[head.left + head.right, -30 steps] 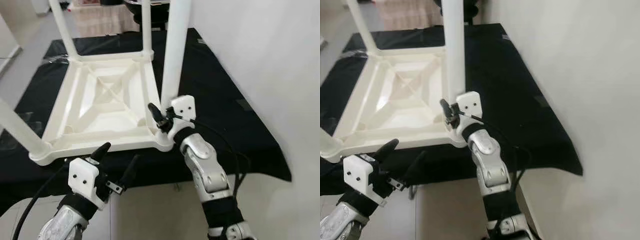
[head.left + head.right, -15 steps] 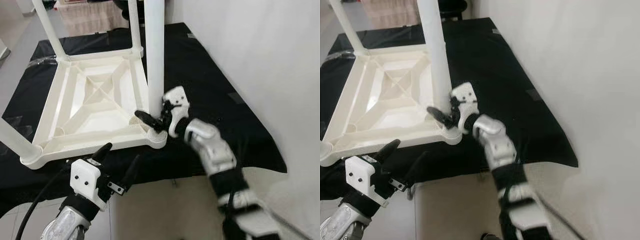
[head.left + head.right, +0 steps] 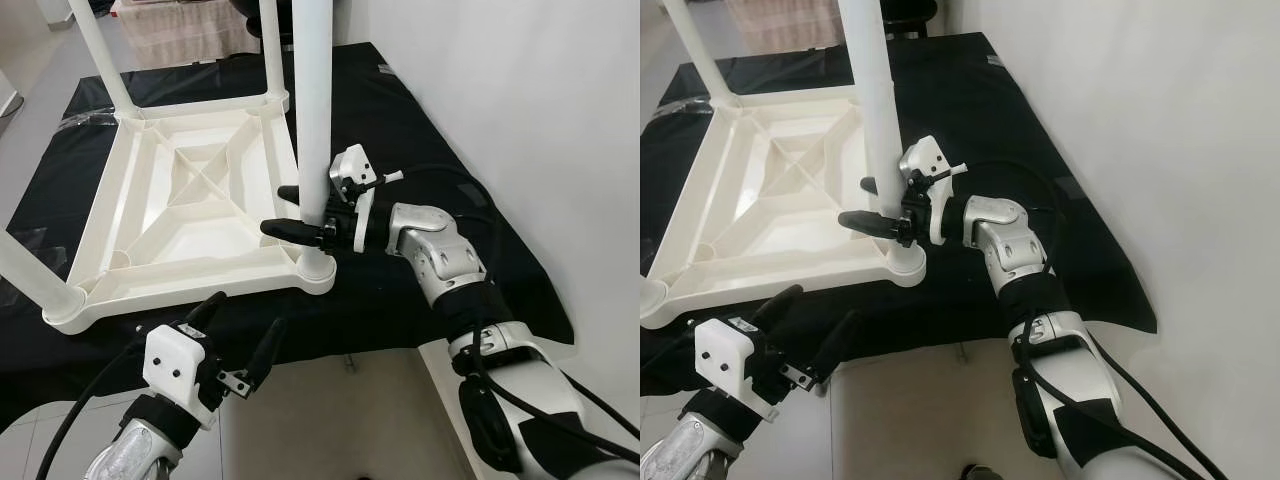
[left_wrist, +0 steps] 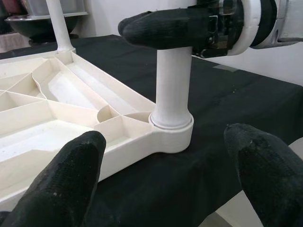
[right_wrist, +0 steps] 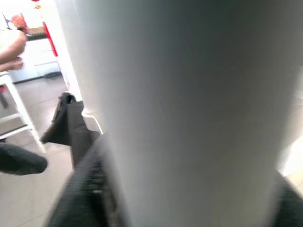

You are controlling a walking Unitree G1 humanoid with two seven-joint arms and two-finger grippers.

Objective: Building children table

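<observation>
Black-clothed surface [image 3: 420,130]; right gripper [image 3: 292,212] astride leg [image 3: 313,120]

The right arm is extended forward and bent across toward the left, its wrist turned sideways. The right gripper [image 3: 300,212] is closed around a white table leg [image 3: 313,110], one black finger on each side. The left gripper [image 3: 240,335] is held low and forward on a raised forearm, its two fingers [image 4: 73,177] spread wide apart, nothing gripped.
</observation>
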